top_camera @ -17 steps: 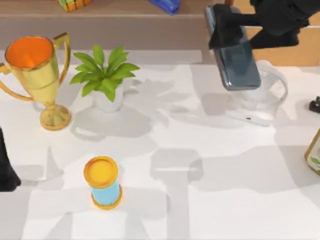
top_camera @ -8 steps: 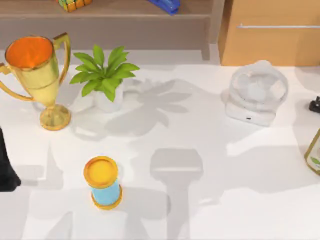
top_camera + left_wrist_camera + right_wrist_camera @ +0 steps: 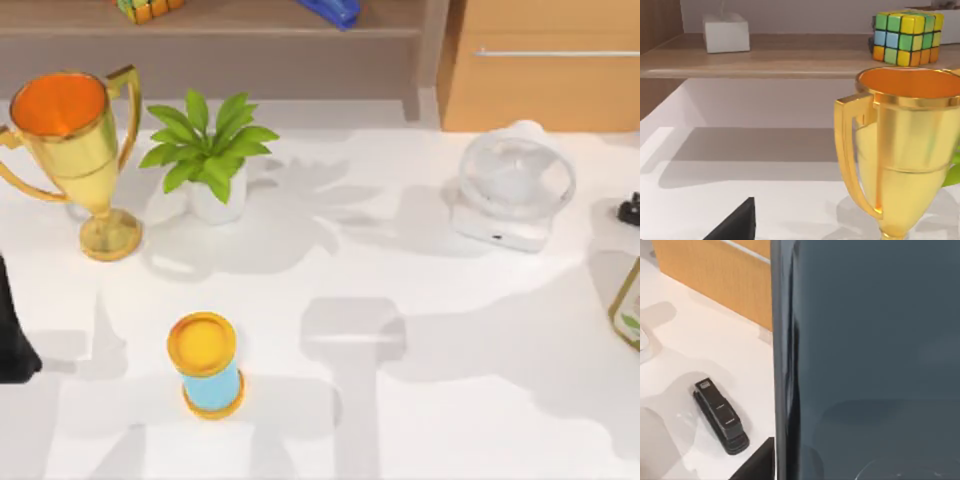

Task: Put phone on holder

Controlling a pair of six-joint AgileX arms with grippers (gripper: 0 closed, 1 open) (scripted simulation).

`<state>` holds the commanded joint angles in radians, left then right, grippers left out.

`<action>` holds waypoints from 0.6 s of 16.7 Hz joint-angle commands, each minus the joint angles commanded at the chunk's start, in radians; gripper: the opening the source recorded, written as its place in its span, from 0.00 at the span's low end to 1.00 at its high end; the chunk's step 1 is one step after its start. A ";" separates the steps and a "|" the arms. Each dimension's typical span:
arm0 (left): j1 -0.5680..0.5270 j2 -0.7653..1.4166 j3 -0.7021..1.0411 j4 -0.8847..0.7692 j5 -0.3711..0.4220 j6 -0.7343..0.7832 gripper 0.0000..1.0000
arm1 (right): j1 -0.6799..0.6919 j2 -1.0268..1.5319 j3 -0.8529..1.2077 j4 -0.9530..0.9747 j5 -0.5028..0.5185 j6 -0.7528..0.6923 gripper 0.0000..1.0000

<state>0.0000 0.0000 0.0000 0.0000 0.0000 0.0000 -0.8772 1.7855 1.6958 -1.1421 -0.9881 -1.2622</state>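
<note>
The phone [image 3: 870, 355], a glossy dark grey-blue slab, stands very close in the right wrist view. My right gripper is shut on it, and one black fingertip [image 3: 756, 466] lies against its long edge. The holder [image 3: 512, 192], a white stand with a round clear back, sits at the back right of the table with nothing on it. My left gripper [image 3: 12, 345] rests open at the table's left edge, beside the gold trophy [image 3: 905, 150].
A gold trophy [image 3: 75, 150], a potted plant [image 3: 208, 160] and a yellow-and-blue hourglass [image 3: 207, 365] stand on the left half. A black stapler [image 3: 720, 416] and a bottle [image 3: 628, 305] sit at the right edge. Shelf and wooden cabinet [image 3: 545, 65] line the back.
A second ago my right gripper held the phone over the holder in the top view. It has since lifted out of that view with the phone; only shadows shift since.
</note>
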 joint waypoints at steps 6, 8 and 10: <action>0.000 0.000 0.000 0.000 0.000 0.000 1.00 | -0.222 0.088 -0.129 -0.066 -0.118 -0.289 0.00; 0.000 0.000 0.000 0.000 0.000 0.000 1.00 | -0.250 0.107 -0.153 -0.076 -0.134 -0.329 0.00; 0.000 0.000 0.000 0.000 0.000 0.000 1.00 | -0.256 0.112 -0.159 -0.079 -0.138 -0.339 0.00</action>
<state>0.0000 0.0000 0.0000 0.0000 0.0000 0.0000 -1.1336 1.8970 1.5370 -1.2210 -1.1257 -1.6010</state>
